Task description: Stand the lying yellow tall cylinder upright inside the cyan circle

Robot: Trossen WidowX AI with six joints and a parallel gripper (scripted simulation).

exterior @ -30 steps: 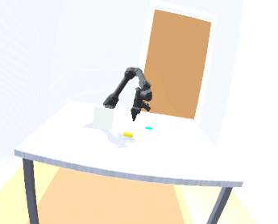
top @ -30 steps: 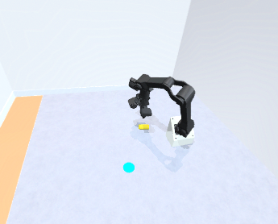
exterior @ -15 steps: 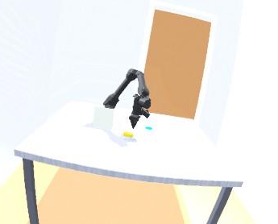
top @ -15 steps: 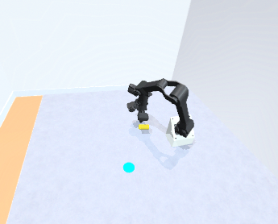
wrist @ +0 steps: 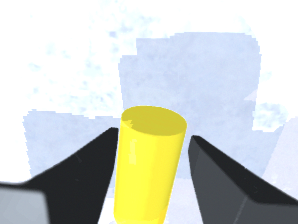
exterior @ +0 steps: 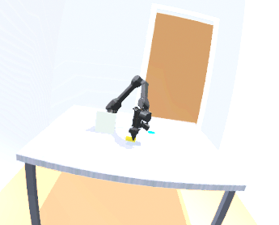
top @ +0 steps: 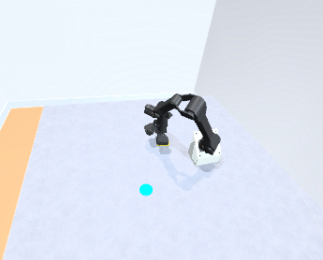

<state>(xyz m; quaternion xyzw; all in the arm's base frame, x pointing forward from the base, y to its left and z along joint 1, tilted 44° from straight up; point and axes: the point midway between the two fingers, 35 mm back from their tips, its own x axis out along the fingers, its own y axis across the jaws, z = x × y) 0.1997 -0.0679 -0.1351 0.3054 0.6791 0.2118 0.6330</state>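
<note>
Black, chunky-jointed arm (top: 204, 123) (exterior: 124, 92); dark, tapered end-effector fingers.

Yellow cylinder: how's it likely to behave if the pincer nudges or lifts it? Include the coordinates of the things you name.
The cylinder (exterior: 128, 138) (wrist: 148, 170) would probably roll if nudged sideways, since it lies on its curved side. It looks stiff, with straight sides and no dents. Its smooth surface might let it swivel in a loose grip; its weight I can't tell.
</note>
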